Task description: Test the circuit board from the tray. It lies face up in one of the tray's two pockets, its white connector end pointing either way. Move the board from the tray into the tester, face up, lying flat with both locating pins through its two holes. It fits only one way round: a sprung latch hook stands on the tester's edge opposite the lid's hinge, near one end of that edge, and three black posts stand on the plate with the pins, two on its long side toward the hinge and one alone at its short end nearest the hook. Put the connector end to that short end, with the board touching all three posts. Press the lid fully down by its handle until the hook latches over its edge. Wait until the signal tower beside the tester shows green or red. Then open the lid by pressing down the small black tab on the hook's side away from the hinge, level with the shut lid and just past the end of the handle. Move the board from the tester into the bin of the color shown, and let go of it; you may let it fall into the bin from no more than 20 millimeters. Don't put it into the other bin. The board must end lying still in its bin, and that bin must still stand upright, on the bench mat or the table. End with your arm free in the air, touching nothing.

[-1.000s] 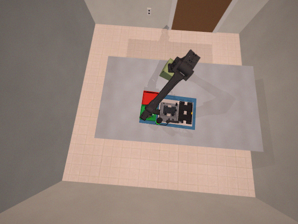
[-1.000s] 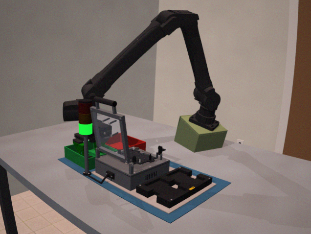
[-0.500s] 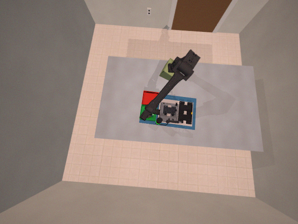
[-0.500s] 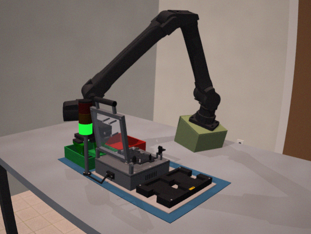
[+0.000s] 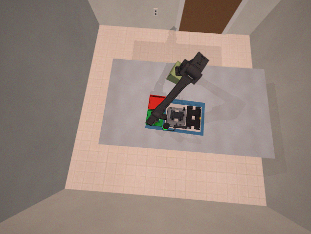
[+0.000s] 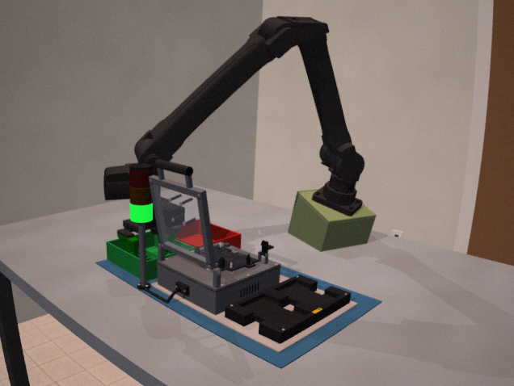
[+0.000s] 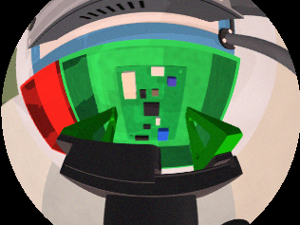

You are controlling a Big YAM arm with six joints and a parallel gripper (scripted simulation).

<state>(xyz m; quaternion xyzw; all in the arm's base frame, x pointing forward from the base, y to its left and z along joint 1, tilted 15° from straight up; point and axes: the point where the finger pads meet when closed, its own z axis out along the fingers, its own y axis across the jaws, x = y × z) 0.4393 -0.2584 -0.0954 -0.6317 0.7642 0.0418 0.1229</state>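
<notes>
The circuit board (image 7: 166, 101) lies face up in the green bin (image 7: 218, 89) (image 6: 124, 258) (image 5: 148, 113), its chips showing. My gripper (image 7: 151, 110) is open, with its green fingers spread on either side of the board's near part. Whether a finger touches the board or bin cannot be told. The tester (image 6: 187, 284) (image 5: 170, 122) has its lid (image 6: 206, 224) standing open, handle (image 6: 174, 166) at the top. The signal tower (image 6: 141, 212) shows green. The black tray (image 6: 275, 329) has no board in its pockets. The red bin (image 5: 155, 102) (image 6: 226, 237) (image 7: 52, 103) stands upright beside the green one.
The raised lid and the tower stand close to my wrist in the exterior view. A black cable (image 6: 168, 299) runs from the tower's foot to the tester. The blue mat (image 6: 361, 303) lies under the equipment. My arm's base stands on a green block (image 6: 344, 232).
</notes>
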